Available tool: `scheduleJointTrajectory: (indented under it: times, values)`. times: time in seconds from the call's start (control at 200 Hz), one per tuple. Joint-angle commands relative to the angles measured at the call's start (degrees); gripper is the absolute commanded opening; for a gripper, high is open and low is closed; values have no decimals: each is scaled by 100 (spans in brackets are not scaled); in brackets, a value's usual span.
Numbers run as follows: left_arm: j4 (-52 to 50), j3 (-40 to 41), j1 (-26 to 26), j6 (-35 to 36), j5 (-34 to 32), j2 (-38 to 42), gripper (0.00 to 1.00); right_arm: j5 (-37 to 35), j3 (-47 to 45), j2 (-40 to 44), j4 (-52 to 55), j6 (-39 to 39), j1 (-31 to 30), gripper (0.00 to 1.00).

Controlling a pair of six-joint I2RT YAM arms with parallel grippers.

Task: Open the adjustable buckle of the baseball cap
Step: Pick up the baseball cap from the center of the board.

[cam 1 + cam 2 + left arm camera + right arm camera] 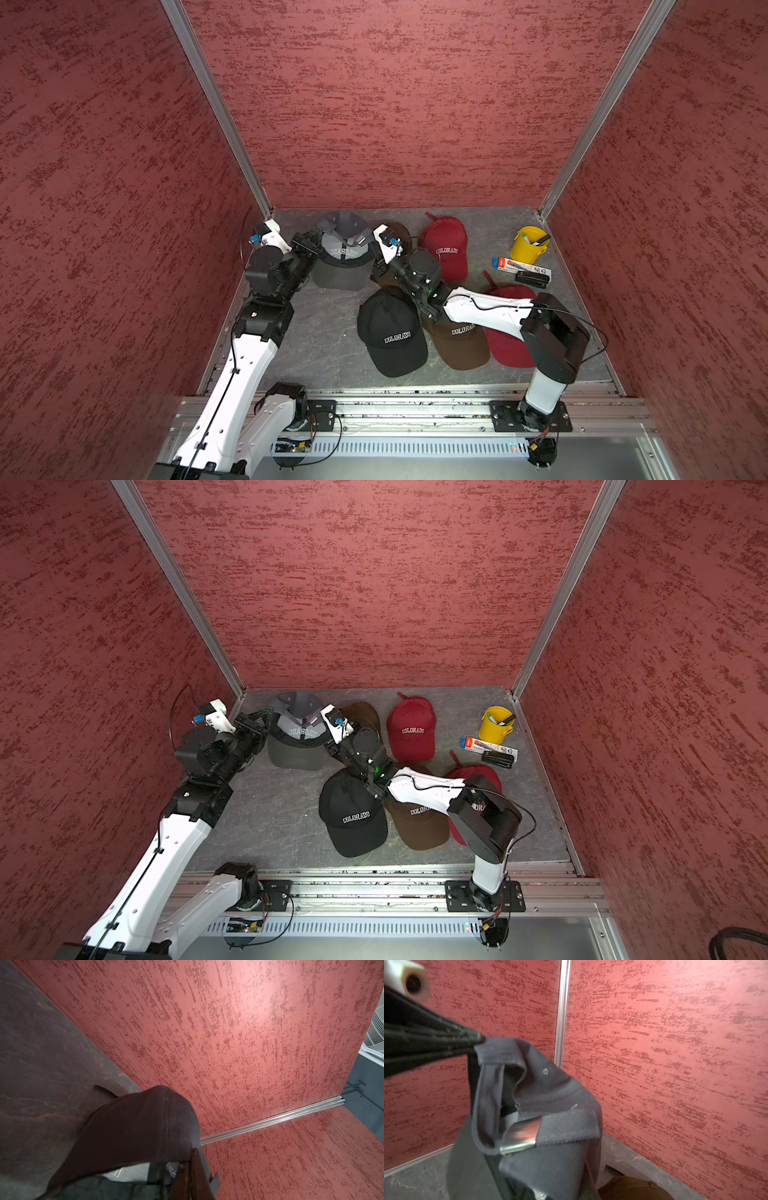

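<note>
Metal buckle (520, 1136) looks closed; left fingers (446, 1028) and right fingers (473, 1167) clench the grey cap (343, 266), so tugging may slip fabric free.

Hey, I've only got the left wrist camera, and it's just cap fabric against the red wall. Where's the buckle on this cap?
Observer: The right wrist view shows the metal buckle at the back of the grey cap, with the strap threaded through it.
Operator: Where's the right gripper?
Observer: In both top views the right gripper sits at the cap's back opening beside the buckle, jaws shut on the fabric.
Operator: Anything crowding it?
Observer: A brown cap lies right beneath that wrist, next to the grey one.
</note>
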State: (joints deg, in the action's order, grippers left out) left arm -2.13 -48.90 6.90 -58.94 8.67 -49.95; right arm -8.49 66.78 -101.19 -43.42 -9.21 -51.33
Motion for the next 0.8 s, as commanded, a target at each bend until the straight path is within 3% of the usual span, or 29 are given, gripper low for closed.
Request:
scheduleJointTrajectory:
  times: [0.0, 0.03, 0.065, 0.17, 0.361, 0.491, 0.791]
  values:
    - [358, 26, -50, -50, 353, -95, 25, -278, 178, 248, 278, 142, -41, 0]
    - [394, 15, -79, -45, 493, -151, 37, -373, 295, 249, 442, 183, -36, 0]
    - [424, -8, -115, -48, 685, -232, 43, -558, 493, 215, 738, 316, -35, 0]
    - [350, -181, -188, 88, 1155, -432, 55, -791, 1258, 85, 1858, 624, 0, 0]
    - [-126, -510, -194, 559, 1700, -632, 70, -910, 1647, 98, 2214, 907, 88, 0]
    - [-756, -716, -206, 1046, 2181, -701, 74, -881, 2163, -58, 2669, 1114, 203, 0]
    - [-1397, -1278, -42, 1946, 2303, -599, 73, -886, 2384, -112, 2845, 938, 246, 0]
